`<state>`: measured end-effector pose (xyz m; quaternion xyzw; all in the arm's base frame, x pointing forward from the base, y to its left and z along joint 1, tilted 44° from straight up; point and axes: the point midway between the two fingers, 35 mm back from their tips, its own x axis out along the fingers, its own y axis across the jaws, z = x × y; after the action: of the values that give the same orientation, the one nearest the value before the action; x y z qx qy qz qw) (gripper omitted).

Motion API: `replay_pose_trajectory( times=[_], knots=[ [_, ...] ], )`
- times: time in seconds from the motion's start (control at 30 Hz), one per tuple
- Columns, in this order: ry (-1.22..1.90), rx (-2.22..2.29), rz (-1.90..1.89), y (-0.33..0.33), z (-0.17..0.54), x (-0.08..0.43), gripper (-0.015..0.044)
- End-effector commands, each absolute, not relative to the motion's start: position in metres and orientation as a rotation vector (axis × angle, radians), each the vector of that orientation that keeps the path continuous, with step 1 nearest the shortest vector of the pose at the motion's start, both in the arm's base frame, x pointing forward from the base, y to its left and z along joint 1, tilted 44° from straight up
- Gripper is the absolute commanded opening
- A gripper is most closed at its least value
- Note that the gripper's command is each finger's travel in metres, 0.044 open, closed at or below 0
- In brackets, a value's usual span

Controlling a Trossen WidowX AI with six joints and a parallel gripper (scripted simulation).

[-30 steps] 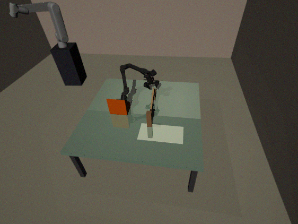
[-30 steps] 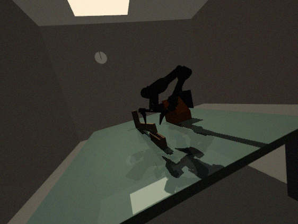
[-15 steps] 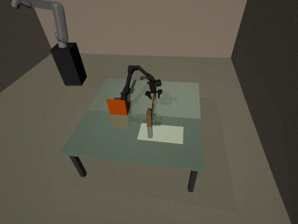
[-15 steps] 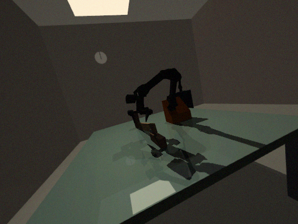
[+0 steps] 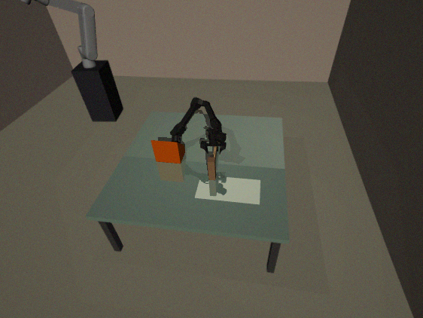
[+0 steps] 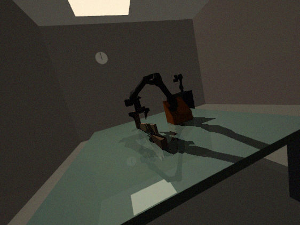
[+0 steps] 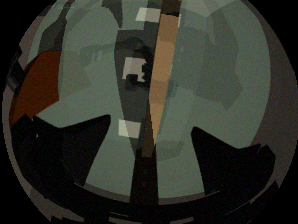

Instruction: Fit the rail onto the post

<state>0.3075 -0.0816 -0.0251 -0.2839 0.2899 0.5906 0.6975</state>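
Running away from the near edge of the table, the rail lies with its long axis pointing from the front of the table toward the back, one end near the pale rectangular patch and the other end under the arm's head. From the wrist camera the rail shows as a narrow strip running up the middle of the view, between the two dark fingers. Above the rail's farther end hangs the gripper, spread wide with nothing in it. Beside it to the left stands an orange block. No writing or label can be read anywhere.
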Motion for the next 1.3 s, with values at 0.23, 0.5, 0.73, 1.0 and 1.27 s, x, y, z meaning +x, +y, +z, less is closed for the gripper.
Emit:
replay_pose_trajectory(
  times=[0.23,0.5,0.73,1.0,1.27],
  knots=[
    [0.615,-0.640,1.338,-0.076,-0.034,0.310,0.0440],
    [0.615,-0.640,1.338,-0.068,-0.044,0.313,0.0440],
    [0.615,-0.640,1.338,-0.060,-0.052,0.314,0.0440],
    [0.614,-0.639,1.338,-0.051,-0.061,0.316,0.0440],
    [0.613,-0.638,1.338,-0.042,-0.070,0.317,0.0440]
  ],
)
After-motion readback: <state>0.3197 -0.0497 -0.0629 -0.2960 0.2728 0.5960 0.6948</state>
